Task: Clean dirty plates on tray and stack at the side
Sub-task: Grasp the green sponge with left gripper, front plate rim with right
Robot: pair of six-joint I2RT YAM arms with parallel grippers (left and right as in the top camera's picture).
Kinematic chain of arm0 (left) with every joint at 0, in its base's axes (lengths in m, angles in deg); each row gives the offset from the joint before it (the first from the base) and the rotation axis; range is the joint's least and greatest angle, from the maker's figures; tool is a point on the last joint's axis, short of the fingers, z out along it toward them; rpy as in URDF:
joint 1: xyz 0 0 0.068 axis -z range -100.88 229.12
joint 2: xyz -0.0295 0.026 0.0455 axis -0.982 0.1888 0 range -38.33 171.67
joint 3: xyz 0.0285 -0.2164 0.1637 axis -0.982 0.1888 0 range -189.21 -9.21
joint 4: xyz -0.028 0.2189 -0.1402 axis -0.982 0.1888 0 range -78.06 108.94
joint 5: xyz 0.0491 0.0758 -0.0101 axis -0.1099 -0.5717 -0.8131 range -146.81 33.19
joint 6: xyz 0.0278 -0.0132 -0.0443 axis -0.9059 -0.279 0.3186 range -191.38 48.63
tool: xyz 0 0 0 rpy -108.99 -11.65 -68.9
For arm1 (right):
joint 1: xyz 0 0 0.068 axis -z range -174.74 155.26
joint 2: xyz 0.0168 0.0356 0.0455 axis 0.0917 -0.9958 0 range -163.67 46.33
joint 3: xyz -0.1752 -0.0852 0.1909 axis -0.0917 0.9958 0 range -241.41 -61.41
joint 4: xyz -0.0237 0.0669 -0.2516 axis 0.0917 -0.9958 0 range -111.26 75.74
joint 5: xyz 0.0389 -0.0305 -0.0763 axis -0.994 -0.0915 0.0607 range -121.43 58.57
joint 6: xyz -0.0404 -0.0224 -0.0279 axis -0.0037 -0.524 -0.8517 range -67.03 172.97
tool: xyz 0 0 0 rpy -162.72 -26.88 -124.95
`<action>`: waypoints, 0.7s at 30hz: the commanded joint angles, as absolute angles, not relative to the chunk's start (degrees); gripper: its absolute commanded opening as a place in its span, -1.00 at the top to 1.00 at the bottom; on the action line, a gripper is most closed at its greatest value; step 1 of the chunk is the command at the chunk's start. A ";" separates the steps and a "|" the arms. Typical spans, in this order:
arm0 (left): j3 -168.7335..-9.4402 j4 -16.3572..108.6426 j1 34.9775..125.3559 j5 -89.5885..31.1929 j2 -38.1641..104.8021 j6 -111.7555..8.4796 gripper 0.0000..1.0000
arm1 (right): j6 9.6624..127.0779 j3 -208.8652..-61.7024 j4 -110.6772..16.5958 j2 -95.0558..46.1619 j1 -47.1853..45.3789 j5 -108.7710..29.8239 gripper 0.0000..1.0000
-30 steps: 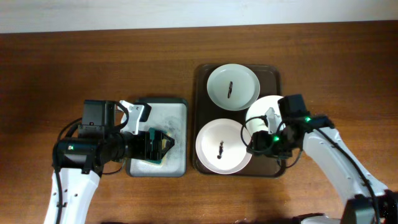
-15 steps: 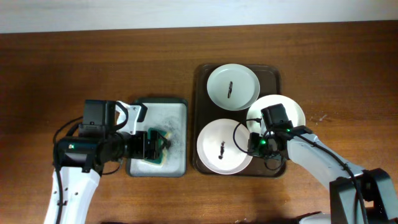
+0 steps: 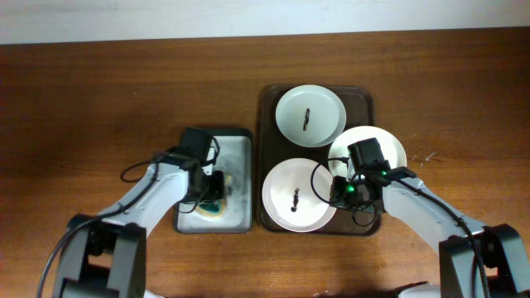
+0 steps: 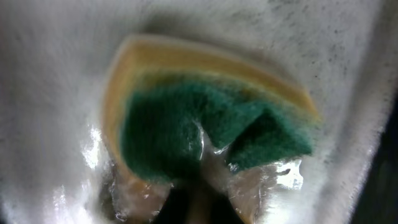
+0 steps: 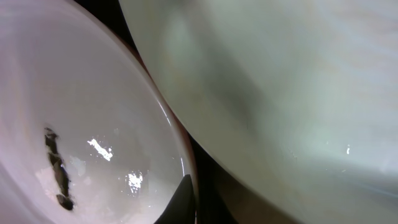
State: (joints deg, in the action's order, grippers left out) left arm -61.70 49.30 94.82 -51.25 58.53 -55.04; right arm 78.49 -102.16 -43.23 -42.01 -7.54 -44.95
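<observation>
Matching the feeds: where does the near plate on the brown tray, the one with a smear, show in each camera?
Overhead: the near plate sits low and centre, in the front-left of the tray.
Left wrist: not in it; only the sponge on the grey tray.
Right wrist: the plate fills the left side.
Shared landmark: its dark smear, bottom left in the right wrist view.

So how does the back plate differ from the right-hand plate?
The back plate shows a dark smear at its centre; the right-hand plate shows none where visible. The back plate lies wholly inside the tray; the right-hand plate overhangs its right rim. Both are round and white.
</observation>
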 commanded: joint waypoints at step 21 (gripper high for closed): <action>-54.49 49.08 98.71 -49.74 52.76 -54.05 1.00 | 78.34 -101.68 -44.87 -42.86 -7.84 -41.91 0.90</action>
State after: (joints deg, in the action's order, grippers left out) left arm -55.76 49.37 98.36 -49.77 52.11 -53.97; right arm 78.49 -102.33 -43.97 -42.01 -7.54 -44.77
